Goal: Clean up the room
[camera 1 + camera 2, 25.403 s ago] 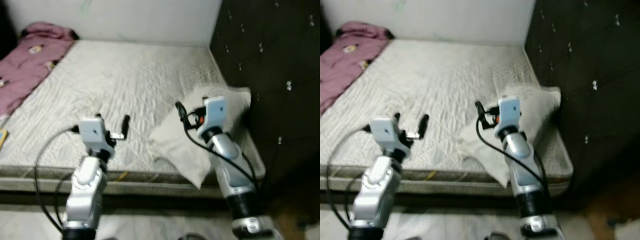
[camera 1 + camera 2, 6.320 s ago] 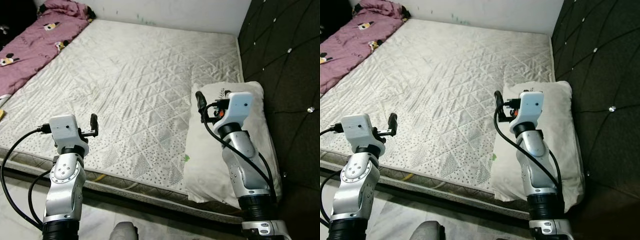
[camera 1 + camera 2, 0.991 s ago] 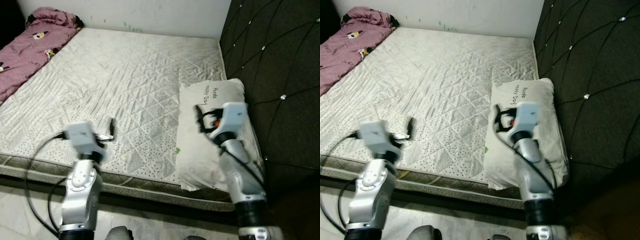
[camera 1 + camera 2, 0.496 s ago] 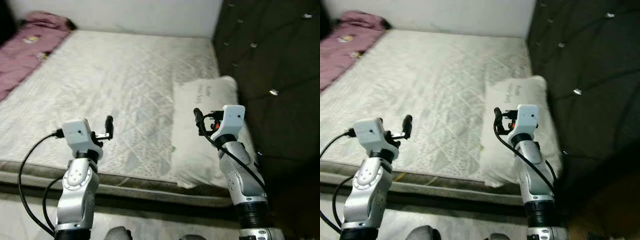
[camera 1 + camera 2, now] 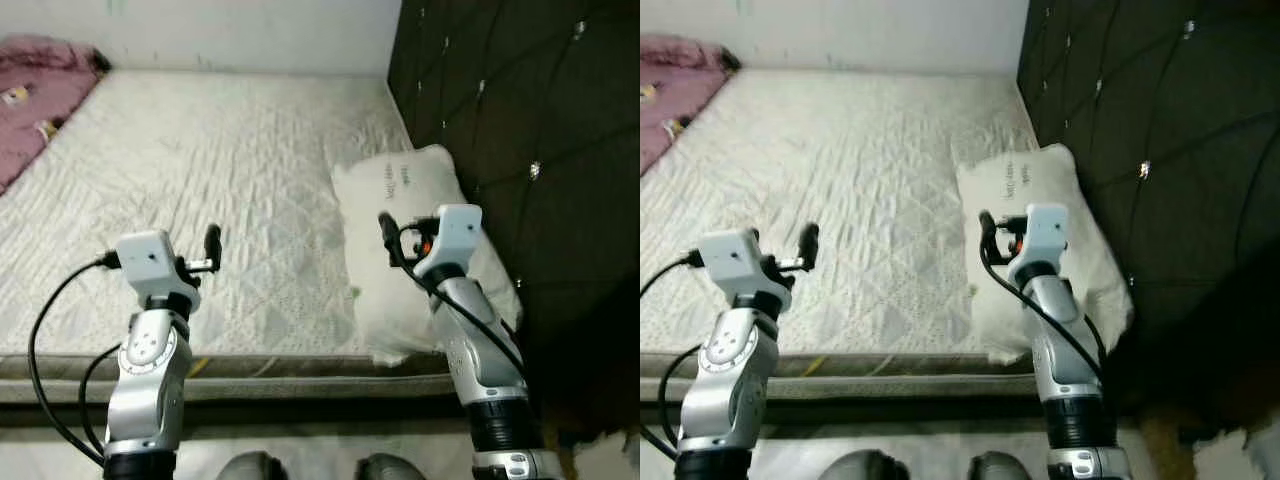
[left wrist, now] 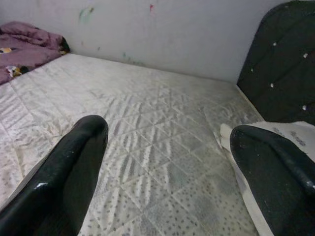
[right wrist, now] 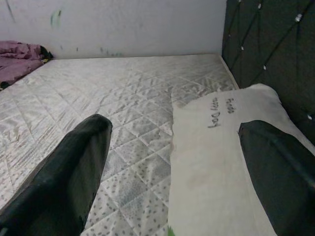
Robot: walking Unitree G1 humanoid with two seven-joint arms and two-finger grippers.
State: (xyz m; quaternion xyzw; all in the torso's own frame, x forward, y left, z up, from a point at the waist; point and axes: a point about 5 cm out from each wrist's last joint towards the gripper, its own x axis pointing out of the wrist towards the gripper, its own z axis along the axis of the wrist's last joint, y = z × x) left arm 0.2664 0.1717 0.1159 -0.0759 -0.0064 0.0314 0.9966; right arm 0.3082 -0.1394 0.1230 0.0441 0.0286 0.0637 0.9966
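White pillow (image 5: 415, 245) lying on the bed (image 5: 220, 190) at its right side, against the dark tufted headboard (image 5: 500, 120); printed lettering on it too small to read, near corner overhanging the mattress edge. Right pincer (image 7: 179, 172) raised over the pillow, fingers spread wide, holding nothing. Left pincer (image 6: 167, 172) raised over bare quilted mattress, likewise wide and unloaded. Purple blanket (image 5: 40, 95) bunched at the far left, cut off by the frame.
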